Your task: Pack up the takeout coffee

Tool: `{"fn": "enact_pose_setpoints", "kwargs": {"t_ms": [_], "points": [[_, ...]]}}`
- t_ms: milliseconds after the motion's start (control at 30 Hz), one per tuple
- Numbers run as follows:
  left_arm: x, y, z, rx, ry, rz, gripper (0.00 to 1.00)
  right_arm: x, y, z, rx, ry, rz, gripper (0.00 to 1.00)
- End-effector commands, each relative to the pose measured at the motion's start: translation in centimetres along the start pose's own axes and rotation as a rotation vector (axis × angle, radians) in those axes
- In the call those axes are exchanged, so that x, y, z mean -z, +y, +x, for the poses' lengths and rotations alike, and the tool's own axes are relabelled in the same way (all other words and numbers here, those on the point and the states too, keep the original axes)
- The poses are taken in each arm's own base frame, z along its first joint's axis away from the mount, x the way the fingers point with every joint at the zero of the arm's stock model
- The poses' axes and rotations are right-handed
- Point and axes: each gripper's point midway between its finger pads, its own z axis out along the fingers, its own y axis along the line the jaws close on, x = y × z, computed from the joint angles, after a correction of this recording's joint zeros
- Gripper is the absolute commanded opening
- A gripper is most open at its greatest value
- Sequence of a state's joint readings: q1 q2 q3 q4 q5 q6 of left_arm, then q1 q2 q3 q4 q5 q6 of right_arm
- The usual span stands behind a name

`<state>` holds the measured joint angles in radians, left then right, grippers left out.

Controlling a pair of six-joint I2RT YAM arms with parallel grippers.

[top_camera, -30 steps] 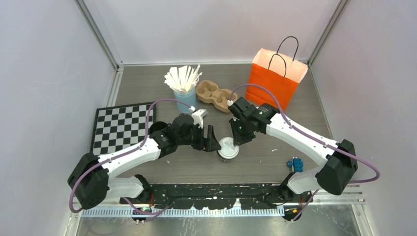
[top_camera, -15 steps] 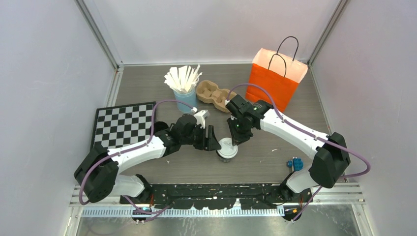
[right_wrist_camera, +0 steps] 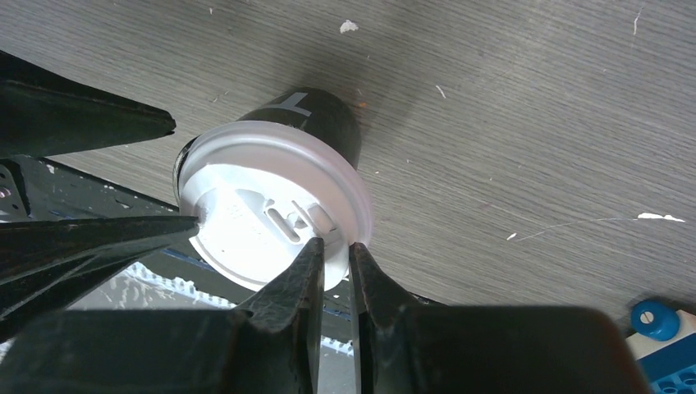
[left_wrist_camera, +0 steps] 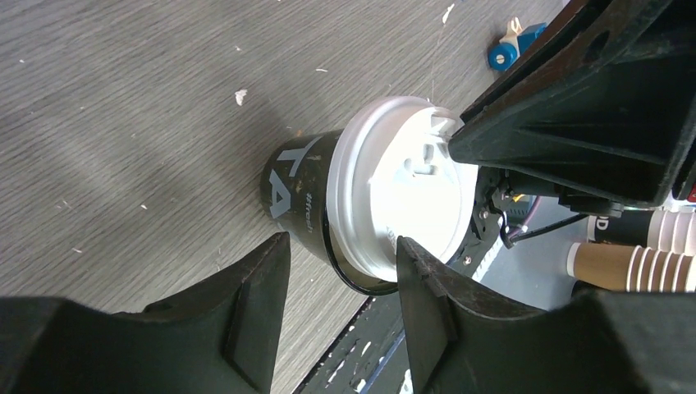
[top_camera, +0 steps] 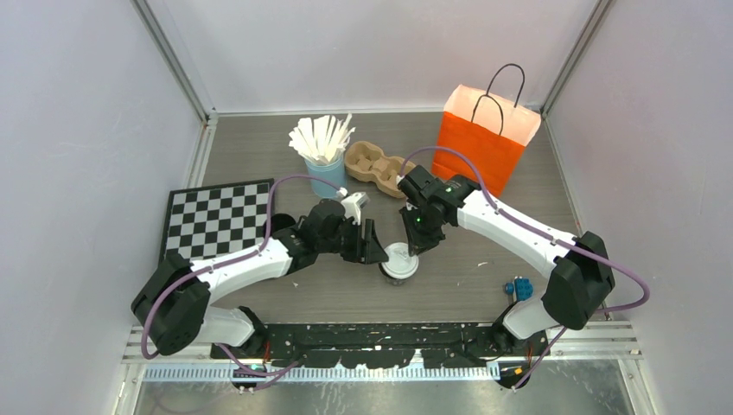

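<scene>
One takeout coffee (top_camera: 400, 262) stands upright near the table's front middle, a dark cup (left_wrist_camera: 299, 193) with a white lid (right_wrist_camera: 263, 205). My left gripper (top_camera: 373, 251) is at the cup's left side; in the left wrist view its jaws (left_wrist_camera: 342, 250) stand apart with the cup's rim between the fingertips and a gap on the left. My right gripper (top_camera: 413, 245) reaches down from the far side. In the right wrist view its fingers (right_wrist_camera: 335, 246) are pinched on the lid's edge.
An orange paper bag (top_camera: 484, 138) with black handles stands at the back right. A cardboard cup carrier (top_camera: 379, 167) and a light-blue cup of white sticks (top_camera: 324, 156) sit behind the arms. A checkerboard (top_camera: 216, 220) lies left, and a small blue toy (top_camera: 519, 289) front right.
The left gripper has crept right toward the cup and its jaws have narrowed. The right arm's elbow swung in while its fingers stayed on the lid. The cup has not moved.
</scene>
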<state>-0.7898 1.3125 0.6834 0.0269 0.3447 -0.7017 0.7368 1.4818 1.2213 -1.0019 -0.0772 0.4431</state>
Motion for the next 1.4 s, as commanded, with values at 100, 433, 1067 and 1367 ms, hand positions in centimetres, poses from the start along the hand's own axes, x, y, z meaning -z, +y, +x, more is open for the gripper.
{"fn": "enact_pose_setpoints", "kwargs": {"t_ms": [100,433,1067,1367], "points": [[-0.5,-1.4,-0.6,-0.006,-0.004,0.083,0.52,2.3,1.3,-1.4,0.014,-0.076,-0.07,0.13],[-0.7,-1.9,-0.6,0.008,0.002,0.111,0.61,2.3,2.0,-1.2,0.008,-0.068,-0.108,0.13],[1.1,-1.3,-0.8,-0.071,0.002,0.037,0.67,1.6,2.1,-1.4,-0.005,-0.084,-0.122,0.13],[0.6,-2.0,-1.1,-0.092,0.027,0.065,0.73,2.7,2.0,-1.9,-0.016,-0.136,-0.119,0.21]]}}
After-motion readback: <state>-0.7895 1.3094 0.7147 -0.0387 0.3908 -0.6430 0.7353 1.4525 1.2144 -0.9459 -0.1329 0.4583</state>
